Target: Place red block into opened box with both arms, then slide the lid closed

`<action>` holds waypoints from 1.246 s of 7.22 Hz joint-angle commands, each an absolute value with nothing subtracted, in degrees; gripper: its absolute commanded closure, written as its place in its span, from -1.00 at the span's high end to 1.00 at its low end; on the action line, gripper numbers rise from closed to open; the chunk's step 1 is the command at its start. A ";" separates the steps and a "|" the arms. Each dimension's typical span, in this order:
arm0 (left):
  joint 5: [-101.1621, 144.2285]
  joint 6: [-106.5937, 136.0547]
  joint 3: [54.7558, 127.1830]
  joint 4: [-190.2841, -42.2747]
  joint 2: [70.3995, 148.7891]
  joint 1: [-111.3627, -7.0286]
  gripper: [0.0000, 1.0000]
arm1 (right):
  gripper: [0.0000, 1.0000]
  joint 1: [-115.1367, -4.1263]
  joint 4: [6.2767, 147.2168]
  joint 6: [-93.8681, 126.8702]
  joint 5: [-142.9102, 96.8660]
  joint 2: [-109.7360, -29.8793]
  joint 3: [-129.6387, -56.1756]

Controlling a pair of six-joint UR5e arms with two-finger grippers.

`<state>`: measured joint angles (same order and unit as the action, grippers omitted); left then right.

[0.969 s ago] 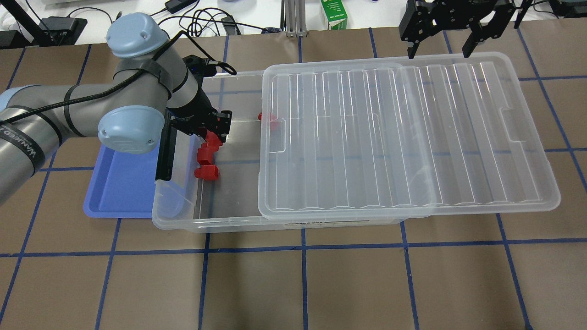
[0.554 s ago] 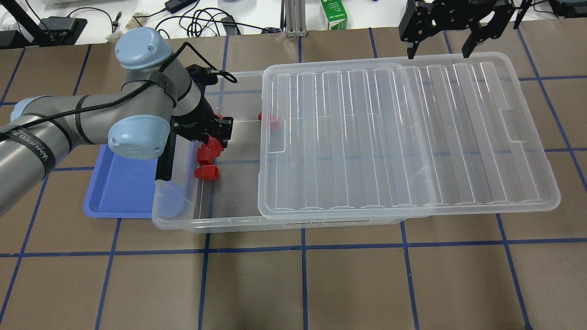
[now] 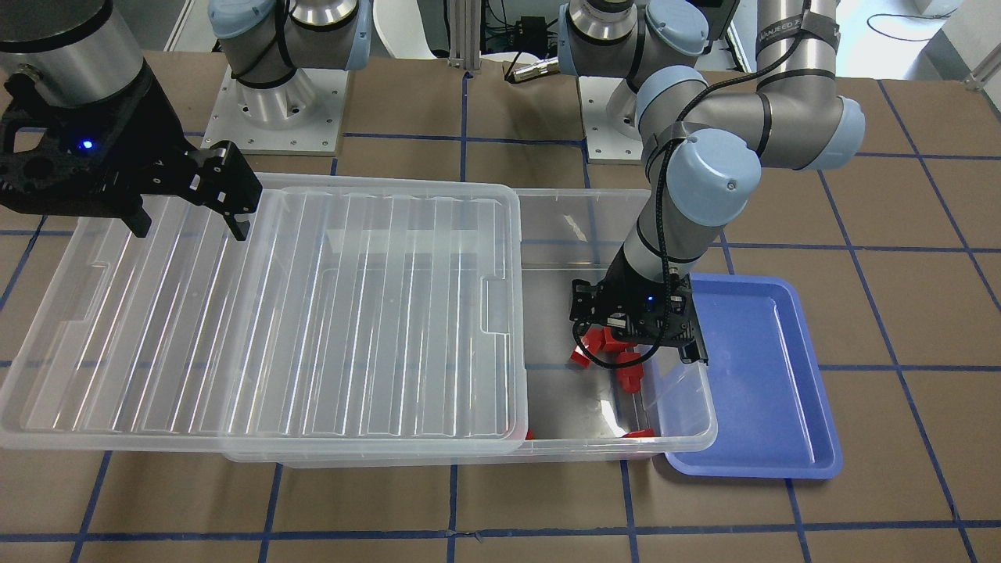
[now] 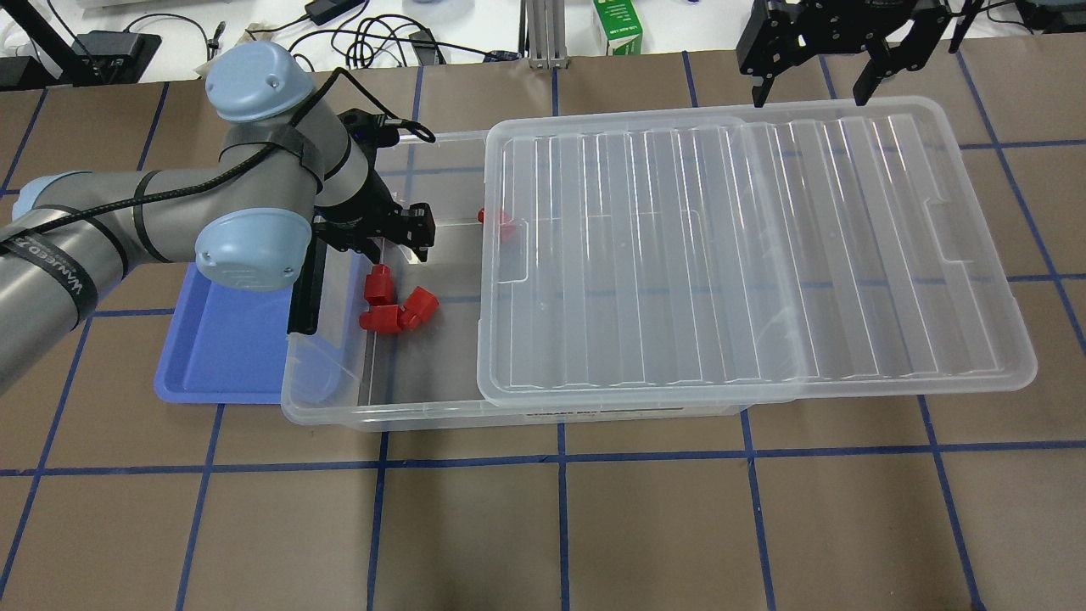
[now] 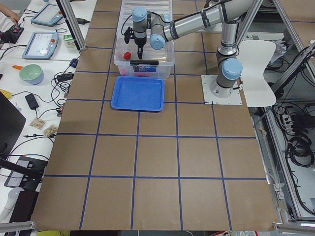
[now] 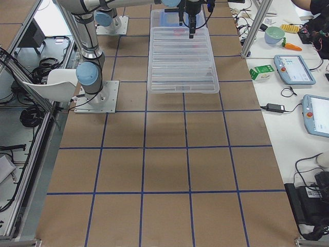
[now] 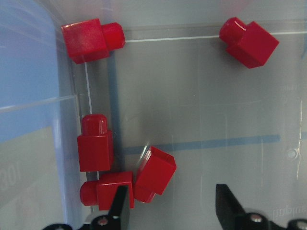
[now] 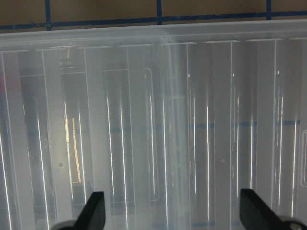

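The clear box [image 4: 339, 416] lies across the table with its left end uncovered. The ribbed lid [image 4: 747, 255] rests on it, shifted toward the right and overhanging that end. Several red blocks lie on the box floor. One red block [image 4: 418, 307] [image 7: 154, 178] leans tilted against two others [image 4: 380, 318]. My left gripper [image 4: 399, 242] [image 7: 172, 203] hovers open and empty just above them inside the open end. My right gripper [image 4: 813, 89] [image 3: 191, 227] [image 8: 175, 211] hangs open over the lid's far long edge, holding nothing.
A shallow blue tray [image 4: 221, 356] sits against the box's left end, under my left arm. A black clip bar [image 4: 305, 288] marks that short end. A green carton [image 4: 618, 25] and cables lie beyond the table's far edge.
My left gripper has opened and let go of the red block. It has dropped to the box floor beside two others. The right gripper has not moved.
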<state>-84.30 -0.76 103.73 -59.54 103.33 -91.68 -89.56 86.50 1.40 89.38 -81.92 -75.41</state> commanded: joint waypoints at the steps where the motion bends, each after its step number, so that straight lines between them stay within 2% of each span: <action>1: -84.46 -0.88 98.22 -62.03 101.44 -91.49 0.80 | 1.00 -89.56 86.57 1.41 89.30 -81.91 -75.41; 2: -84.64 -0.44 91.74 -73.71 101.08 -91.49 0.99 | 1.00 -89.56 86.57 1.41 89.30 -81.91 -75.41; 4: -88.13 -0.70 82.48 -85.28 100.55 -91.58 1.00 | 1.00 -89.56 86.66 1.41 89.38 -81.91 -75.41; 7: -91.66 -0.97 80.07 -94.45 97.13 -90.10 1.00 | 1.00 -89.56 86.66 1.41 89.38 -81.91 -75.41; 9: -91.14 -1.05 80.77 -94.13 95.63 -87.46 1.00 | 1.00 -89.56 86.66 1.32 89.30 -81.83 -75.41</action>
